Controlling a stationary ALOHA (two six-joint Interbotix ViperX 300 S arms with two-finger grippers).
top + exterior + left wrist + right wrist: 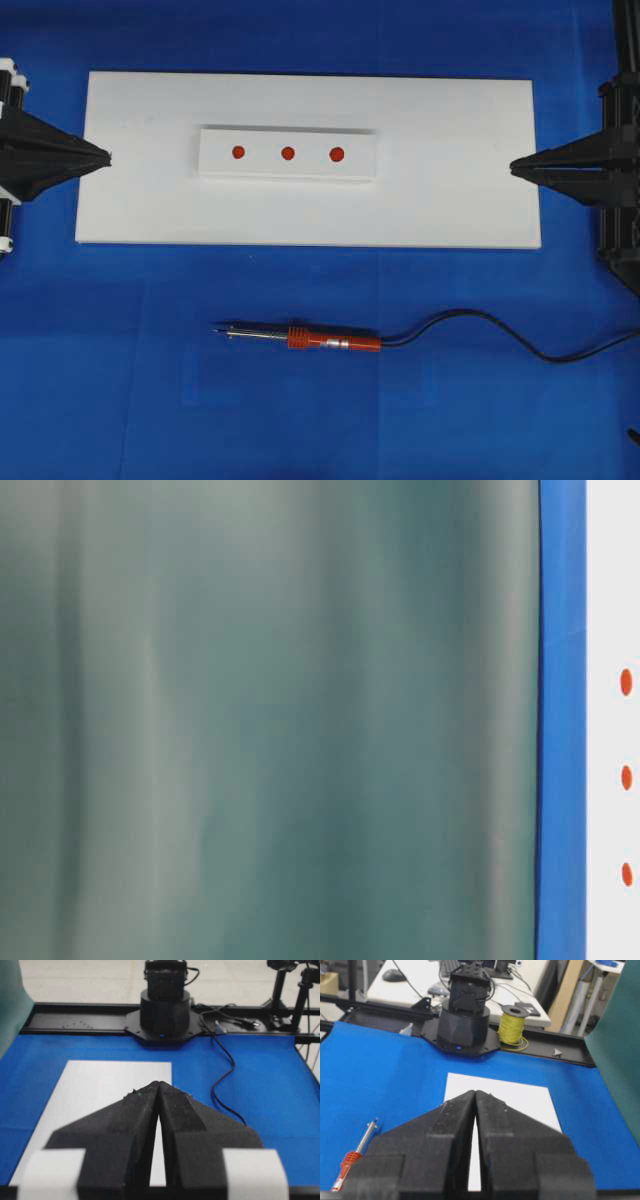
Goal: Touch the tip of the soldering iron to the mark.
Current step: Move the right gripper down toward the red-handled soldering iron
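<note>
Two arms wait at the sides, and the tool lies alone on the blue mat.

The left gripper and right gripper are both pinched closed on nothing, pointing inward at the white board. The soldering iron lies flat below it, orange handle, tip pointing left. The mark is the middle red dot on the white block.

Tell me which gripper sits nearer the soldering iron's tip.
Left. The left gripper rests at the white board's left end, up-left of the tip. The right gripper sits at the far end, beyond the handle and cord side.
</note>
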